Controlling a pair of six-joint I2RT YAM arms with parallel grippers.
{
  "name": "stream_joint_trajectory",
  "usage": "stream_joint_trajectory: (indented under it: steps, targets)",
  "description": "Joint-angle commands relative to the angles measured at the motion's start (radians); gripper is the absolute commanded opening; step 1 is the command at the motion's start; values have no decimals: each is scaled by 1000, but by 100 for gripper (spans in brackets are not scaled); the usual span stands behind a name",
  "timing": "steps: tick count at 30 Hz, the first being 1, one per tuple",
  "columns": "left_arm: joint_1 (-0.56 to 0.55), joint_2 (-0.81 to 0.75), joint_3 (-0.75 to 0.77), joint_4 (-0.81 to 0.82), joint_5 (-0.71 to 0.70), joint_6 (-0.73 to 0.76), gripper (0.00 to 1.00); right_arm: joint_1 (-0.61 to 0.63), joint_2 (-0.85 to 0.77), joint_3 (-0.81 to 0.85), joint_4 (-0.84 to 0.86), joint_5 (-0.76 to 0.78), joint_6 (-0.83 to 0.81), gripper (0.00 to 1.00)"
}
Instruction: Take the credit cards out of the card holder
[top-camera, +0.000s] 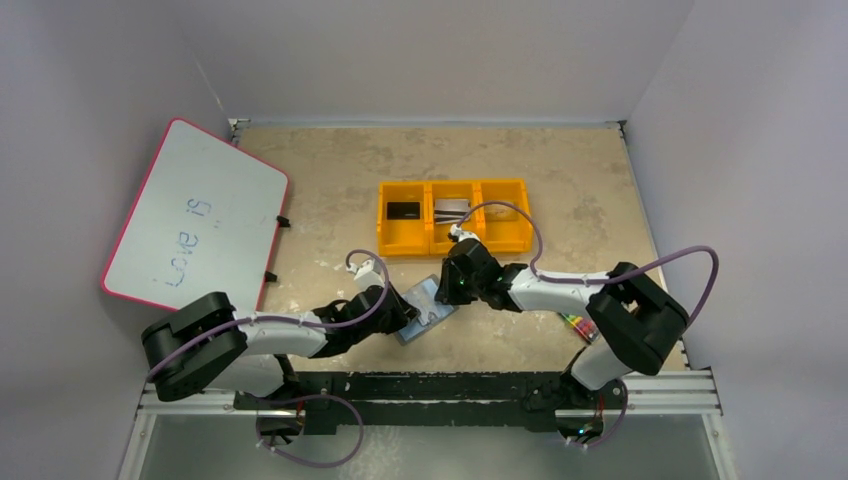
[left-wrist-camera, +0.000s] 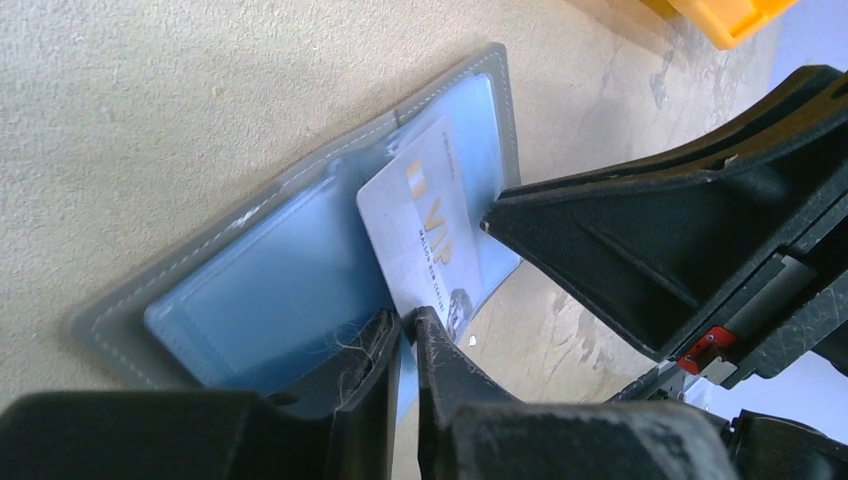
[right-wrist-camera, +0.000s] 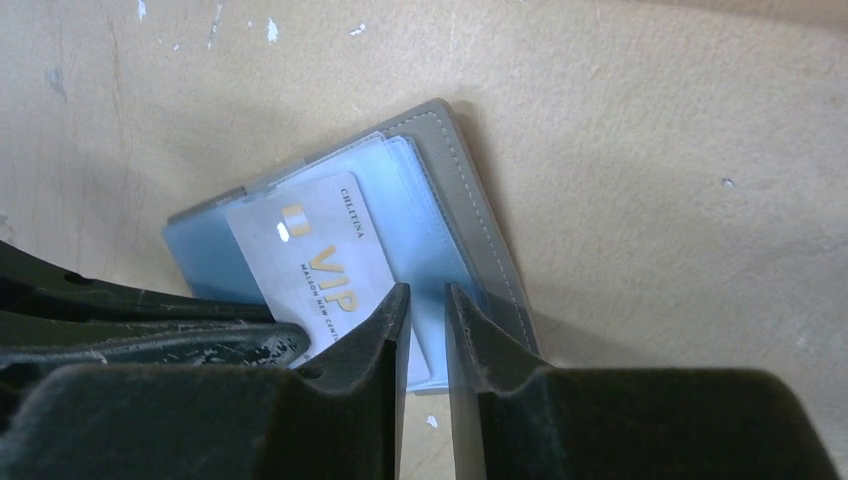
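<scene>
A: Clock set on our top view, 12 = far wall. Nearest first: L side?

B: Our left gripper (left-wrist-camera: 405, 335) sits at 9 o'clk of the card holder (top-camera: 428, 306). Its fingers are squeezed to a thin slit and clamp the near corner of the VIP card (right-wrist-camera: 310, 255), as far as we read the L wrist cam.

A: And R?

B: Our right gripper (right-wrist-camera: 427, 305) comes in from approx 1 o'clk, tips down over the holder's pocket. The fingers are a narrow slit apart w/ blue pocket showing betw them. We can't tell if they pinch anything. One finger touches the card's edge.

A: The holder itself?

B: Open and flat on the table (top-camera: 560, 180), pale blue inside facing up, at 12 from our bases, betw both grippers. The VIP card is whitish w/ gold letters and sticks partway out of one pocket, skewed.

A: Further out?

B: Crayons (top-camera: 578, 325) at 3 o'clk of the holder, by our R arm. Yellow tray (top-camera: 453, 243) at 12, just beyond the holder. It has a black card (top-camera: 403, 210) in its 9 o'clk compartment and a silver card (top-camera: 452, 209) in the middle. There's a pale card (top-camera: 503, 212) at the 3 o'clk end, too small for us to be sure. Whiteboard (top-camera: 195, 215) at 10 o'clk, tilted by the L wall, "Love is" written on it.
</scene>
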Motion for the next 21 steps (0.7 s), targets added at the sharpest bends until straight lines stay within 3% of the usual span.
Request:
stream_joint_trajectory:
  steps: [1, 13, 17, 21]
  targets:
    - [-6, 0, 13, 28, -17, 21, 13, 17, 52, 14, -48, 42, -15, 22]
    - [-6, 25, -12, 117, -73, -35, 21, 18, 47, -15, -15, 21, -4, 22]
    - [-6, 25, -10, 121, -85, -32, 17, 18, 43, -22, -12, 19, 1, 22]
    - [-6, 20, -17, 104, -89, -29, 7, 18, 37, -22, -15, 22, 5, 22]
